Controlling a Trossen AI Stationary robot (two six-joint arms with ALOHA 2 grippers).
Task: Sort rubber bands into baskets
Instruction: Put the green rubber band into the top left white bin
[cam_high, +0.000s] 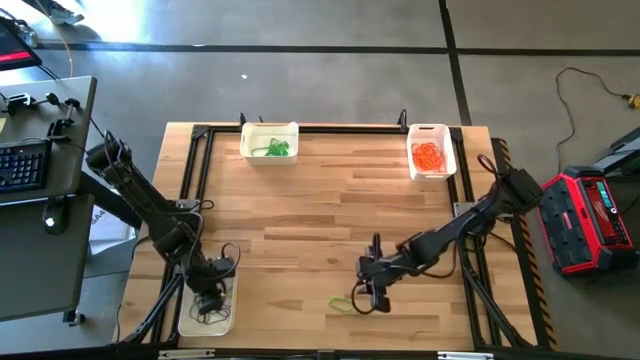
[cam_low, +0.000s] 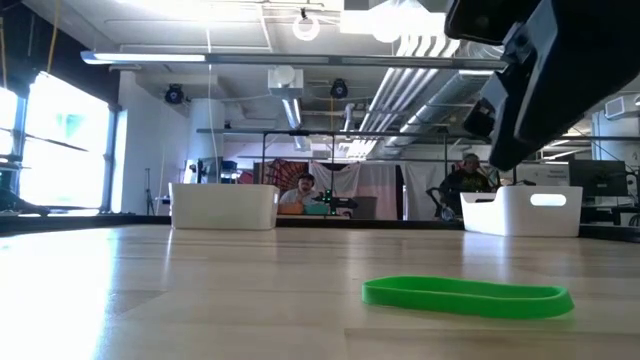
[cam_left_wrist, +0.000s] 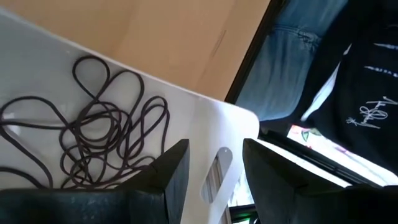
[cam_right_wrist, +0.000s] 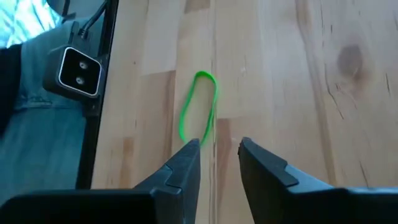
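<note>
Just ahead of the right gripper (cam_right_wrist: 215, 149), whose fingers stand slightly apart, a thin green rubber loop (cam_right_wrist: 200, 106) lies flat on the pale wooden slat table (cam_right_wrist: 286, 74). Below the left gripper (cam_left_wrist: 211, 165), fingers apart and empty, dark tangled rubber bands (cam_left_wrist: 99, 134) fill a smooth white plastic tub (cam_left_wrist: 205, 118).

Wooden table (cam_high: 330, 220) w/ black frame. Far edge: basket w/ green bands (cam_high: 270, 143), basket w/ orange bands (cam_high: 430, 152). Near left corner: basket w/ dark bands (cam_high: 210, 305). One green rubber band (cam_high: 342, 302) flat on bare wood nr front edge.
</note>
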